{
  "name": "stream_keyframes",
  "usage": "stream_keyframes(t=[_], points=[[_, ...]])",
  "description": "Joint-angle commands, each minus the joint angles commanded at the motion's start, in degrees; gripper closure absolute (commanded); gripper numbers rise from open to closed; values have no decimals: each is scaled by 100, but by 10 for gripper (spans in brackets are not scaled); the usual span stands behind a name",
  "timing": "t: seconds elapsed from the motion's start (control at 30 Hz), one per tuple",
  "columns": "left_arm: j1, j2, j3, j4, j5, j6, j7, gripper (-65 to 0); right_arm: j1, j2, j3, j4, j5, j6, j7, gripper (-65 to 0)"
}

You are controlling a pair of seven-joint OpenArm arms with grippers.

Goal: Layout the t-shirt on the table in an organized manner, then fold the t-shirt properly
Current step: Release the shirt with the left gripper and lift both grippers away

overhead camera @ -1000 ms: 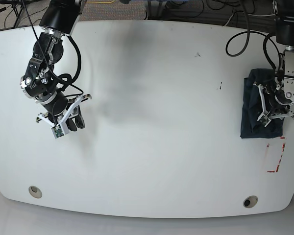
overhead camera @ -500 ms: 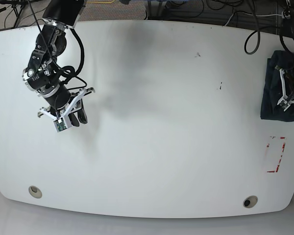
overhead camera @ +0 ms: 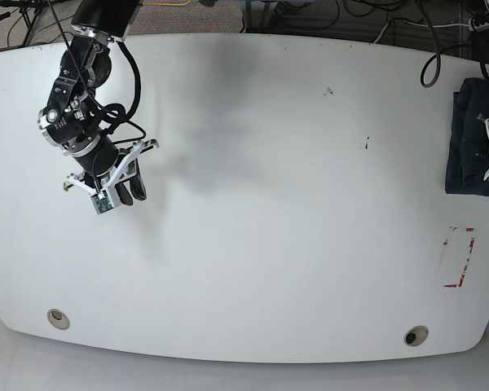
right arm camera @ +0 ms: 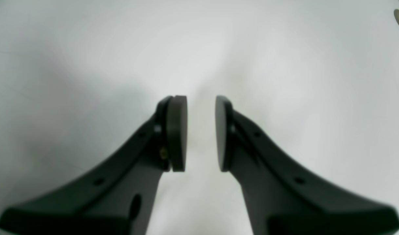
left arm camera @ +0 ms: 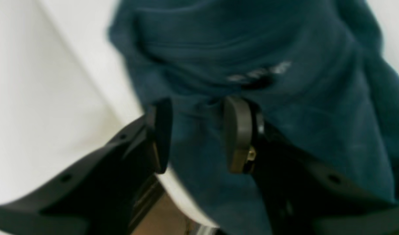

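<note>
We look down on the table (overhead camera: 253, 212), a broad glossy white top with a grommet hole (overhead camera: 59, 318) near each front corner and a red-white tape rectangle (overhead camera: 459, 257) at its right side. The t-shirt (overhead camera: 464, 134), dark navy and folded into a compact bundle, lies at the far right edge, its long axis running front to back; part of it is cut off by the frame. A pale printed mark (left arm camera: 259, 71) shows on the cloth, too blurred to read. Our left gripper (left arm camera: 197, 133) is at the shirt with its pads apart, not pinching it. Our right gripper (right arm camera: 201, 133) hovers over bare table at the left, its pads a narrow gap apart, holding nothing.
</note>
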Motion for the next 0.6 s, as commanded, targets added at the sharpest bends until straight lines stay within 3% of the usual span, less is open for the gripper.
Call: stream_keyframes(t=[0.17, 0.33, 0.37, 0.53, 0.6], points=[[-193, 580, 9, 800, 0, 0, 475, -242, 35, 44, 9, -35, -18, 0, 44, -138], [-352, 1407, 9, 1213, 35, 0, 466, -242, 114, 9, -26, -53, -422, 0, 431, -138], [-352, 1723, 9, 1292, 35, 0, 387, -240, 132, -26, -141, -97, -809, 0, 651, -138], [-308, 2470, 0, 1451, 35, 0, -299, -240, 185, -334, -360, -343, -1987, 0, 1653, -138], [-158, 2760, 0, 1451, 35, 224, -730, -240, 167, -510, -343, -422, -2435, 0, 2163, -138]])
